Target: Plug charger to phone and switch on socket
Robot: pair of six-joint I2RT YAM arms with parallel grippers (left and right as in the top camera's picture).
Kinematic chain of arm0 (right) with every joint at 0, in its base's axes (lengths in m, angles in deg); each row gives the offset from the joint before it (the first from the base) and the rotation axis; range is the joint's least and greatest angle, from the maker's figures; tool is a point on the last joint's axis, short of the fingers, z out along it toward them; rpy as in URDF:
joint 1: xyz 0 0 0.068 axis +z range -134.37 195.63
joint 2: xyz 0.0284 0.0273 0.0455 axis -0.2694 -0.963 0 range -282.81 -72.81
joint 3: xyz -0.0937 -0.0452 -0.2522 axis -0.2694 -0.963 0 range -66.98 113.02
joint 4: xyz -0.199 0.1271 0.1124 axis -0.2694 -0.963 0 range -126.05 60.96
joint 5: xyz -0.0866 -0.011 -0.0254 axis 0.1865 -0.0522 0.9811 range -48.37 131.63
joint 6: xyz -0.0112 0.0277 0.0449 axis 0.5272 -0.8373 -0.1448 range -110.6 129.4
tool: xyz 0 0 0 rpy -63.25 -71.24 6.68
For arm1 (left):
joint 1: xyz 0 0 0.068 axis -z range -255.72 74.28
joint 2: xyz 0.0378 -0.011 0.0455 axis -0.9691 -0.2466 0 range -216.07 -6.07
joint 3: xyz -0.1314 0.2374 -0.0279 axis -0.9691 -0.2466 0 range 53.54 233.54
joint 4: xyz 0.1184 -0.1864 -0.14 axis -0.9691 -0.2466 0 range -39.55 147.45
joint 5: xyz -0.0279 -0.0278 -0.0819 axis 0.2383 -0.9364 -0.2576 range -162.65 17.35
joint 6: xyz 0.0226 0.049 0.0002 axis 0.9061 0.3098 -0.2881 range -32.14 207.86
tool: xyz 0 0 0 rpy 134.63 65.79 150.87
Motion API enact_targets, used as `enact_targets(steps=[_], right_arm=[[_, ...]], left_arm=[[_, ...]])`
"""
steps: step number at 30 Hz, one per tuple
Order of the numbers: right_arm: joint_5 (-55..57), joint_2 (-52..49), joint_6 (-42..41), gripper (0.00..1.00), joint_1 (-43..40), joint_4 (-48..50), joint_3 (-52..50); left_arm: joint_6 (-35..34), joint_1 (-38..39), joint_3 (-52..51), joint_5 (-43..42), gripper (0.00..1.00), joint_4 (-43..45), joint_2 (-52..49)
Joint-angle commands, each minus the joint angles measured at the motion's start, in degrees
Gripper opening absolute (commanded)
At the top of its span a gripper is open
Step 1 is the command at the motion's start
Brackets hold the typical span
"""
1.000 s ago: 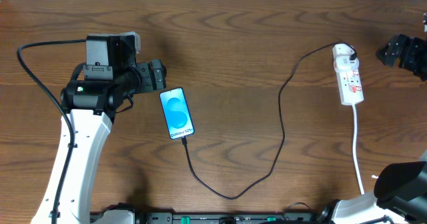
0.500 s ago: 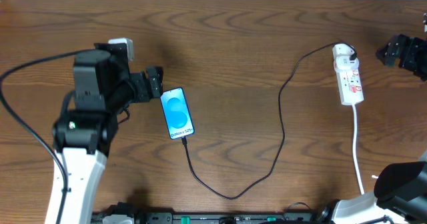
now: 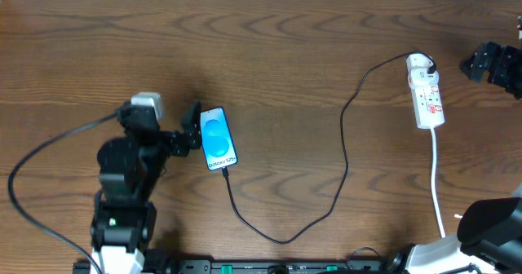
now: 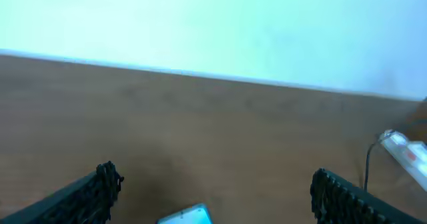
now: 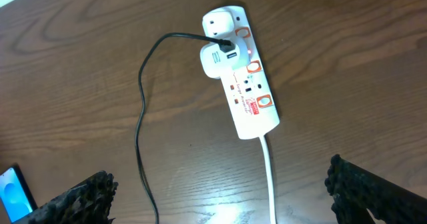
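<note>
Overhead: the phone [image 3: 217, 138] lay flat on the brown wooden table [image 3: 285, 54], left of centre, blue screen up, long axis tilted slightly. The left gripper [image 3: 194, 129] hung well above the table, jaws spread wide; no fingertip touched the phone. In the left wrist view both fingers [image 4: 100, 191] stood far apart at the bottom corners, with only a pale blue corner of the phone showing at the lower edge between them.

The charger [image 3: 346, 156] met the phone's lower short edge with its tip — too small to say whether it was fully seated. From there the black cable dropped toward the near table edge, looped right, climbed and curved over to the far end of the socket [image 3: 426, 90].

The socket lay near the right side of the table, well apart from the phone, its white cord [image 3: 438, 180] trailing toward the near edge. The right wrist view showed a white adapter [image 5: 215, 59] plugged into the strip with the black cable entering it, and orange-red marks along the row of outlets; switch positions unreadable.

The right gripper [image 3: 481, 64] hung at the far right edge — near the socket, not touching, holding nothing. Its fingers [image 5: 87, 197] were at full spread.
</note>
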Motion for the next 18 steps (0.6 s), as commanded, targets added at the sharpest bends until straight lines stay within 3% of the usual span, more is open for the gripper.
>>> enact_targets(steps=[1,18], right_arm=[[-0.11,0.61,-0.61,0.99,-0.04,-0.04,1.01],[-0.11,0.61,-0.61,0.99,-0.04,-0.04,1.01]], left_arm=[[0.98,0.02,-4.50,-0.63,0.93,4.04,4.44],[1.01,-1.53,-23.80,-0.20,0.93,31.61,19.21]])
